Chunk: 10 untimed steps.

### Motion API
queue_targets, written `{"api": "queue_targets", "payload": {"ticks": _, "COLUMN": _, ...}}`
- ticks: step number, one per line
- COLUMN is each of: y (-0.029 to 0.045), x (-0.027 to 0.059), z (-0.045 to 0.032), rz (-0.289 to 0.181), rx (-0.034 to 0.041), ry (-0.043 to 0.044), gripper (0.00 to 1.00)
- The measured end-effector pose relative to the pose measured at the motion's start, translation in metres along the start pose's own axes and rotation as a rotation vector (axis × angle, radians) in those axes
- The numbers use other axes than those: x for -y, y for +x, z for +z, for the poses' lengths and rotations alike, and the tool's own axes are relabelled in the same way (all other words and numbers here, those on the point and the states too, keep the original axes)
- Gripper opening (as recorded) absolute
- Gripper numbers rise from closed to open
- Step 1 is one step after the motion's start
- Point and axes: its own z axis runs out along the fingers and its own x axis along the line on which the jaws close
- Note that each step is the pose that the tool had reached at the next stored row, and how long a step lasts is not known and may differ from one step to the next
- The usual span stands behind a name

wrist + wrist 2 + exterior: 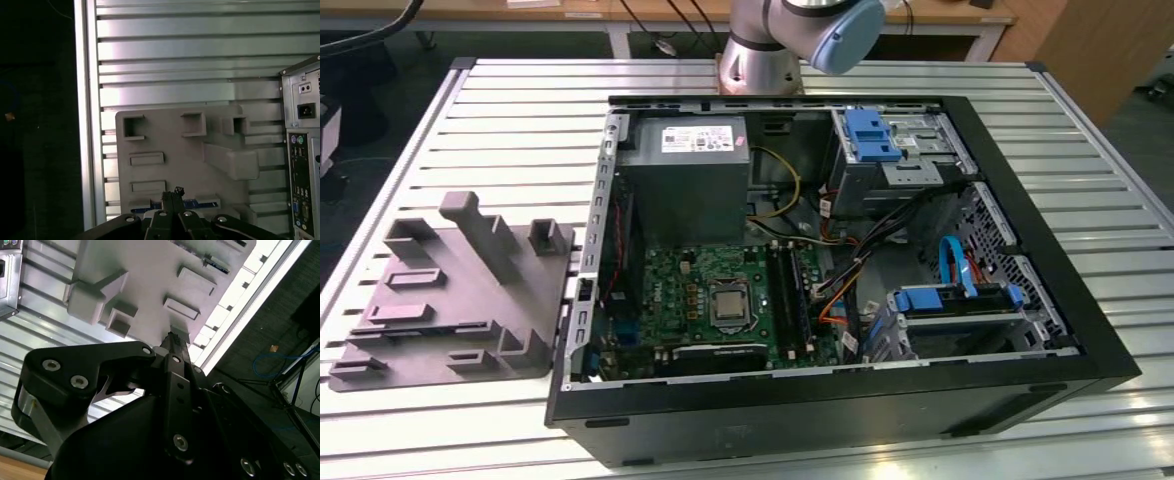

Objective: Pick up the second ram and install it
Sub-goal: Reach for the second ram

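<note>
One stick to report: the second ram point(200, 203) stands on its long edge in a slot of the grey holder tray point(165, 130) on the slatted worktop point(200, 50), beside the open PC case point(854, 410); the end effector point(173, 195) hangs over the tray a little to one side of the stick, up off it, fingers clenched together on nothing.

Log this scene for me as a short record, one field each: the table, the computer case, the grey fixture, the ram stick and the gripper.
table: slatted metal, bearing the case and the fixture
computer case: side open, motherboard exposed
grey fixture: on the table beside the case, on the exterior view's left
second ram: standing in a slot at one edge of the grey fixture, not lifted
gripper: shut, over the fixture and a little to one side of the ram; it is up off the ram, not touching it
</note>
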Motion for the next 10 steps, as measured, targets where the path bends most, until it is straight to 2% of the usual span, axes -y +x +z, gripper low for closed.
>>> {"api": "queue_targets", "payload": {"ticks": 5, "y": -0.0035, "x": 0.0083, "z": 0.0039, "rz": 0.000, "rx": -0.0043, "ry": 0.0003, "gripper": 0.10}}
{"api": "queue_targets", "payload": {"ticks": 10, "y": -0.0081, "x": 0.0124, "z": 0.0059, "rz": 0.000, "rx": -0.0076, "ry": 0.0006, "gripper": 0.10}}
